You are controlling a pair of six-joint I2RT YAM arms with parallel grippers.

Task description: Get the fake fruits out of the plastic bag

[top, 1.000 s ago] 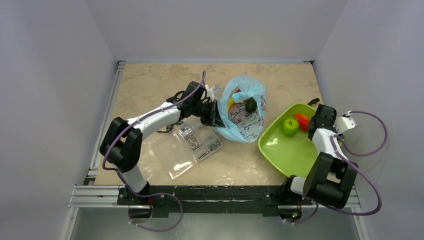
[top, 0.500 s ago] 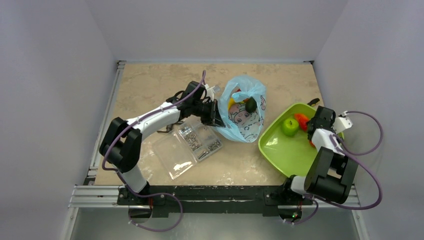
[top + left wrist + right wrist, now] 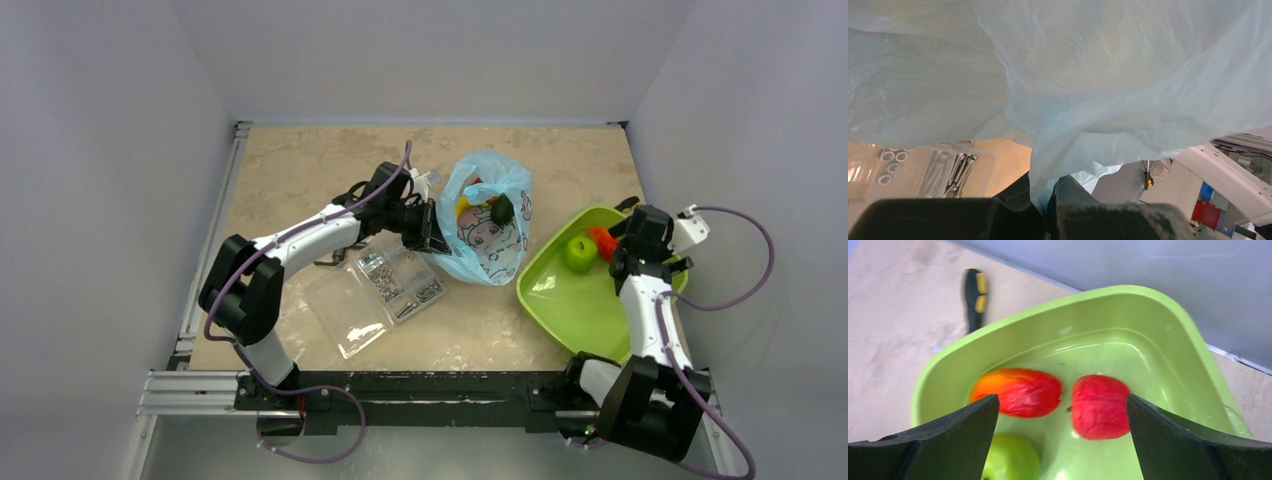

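Beige marbled tabletop (image 3: 300,170) lies under us. Our left gripper (image 3: 1048,200) is clamped tight on a fold at the left edge of the plastic bag (image 3: 490,235). Our right gripper (image 3: 1062,402) stands wide and empty over the lime-green tray (image 3: 570,310), right of the bag, where two red fruits (image 3: 1098,405) and a green apple (image 3: 1010,460) lie. We judge one drop-off done. A dark green fruit (image 3: 501,210) and a yellow piece (image 3: 462,208) show inside the bag, so next we must reach into its mouth.

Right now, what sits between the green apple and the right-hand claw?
A red fake fruit, in the lime-green tray, between green apple and right gripper; top view shows it.
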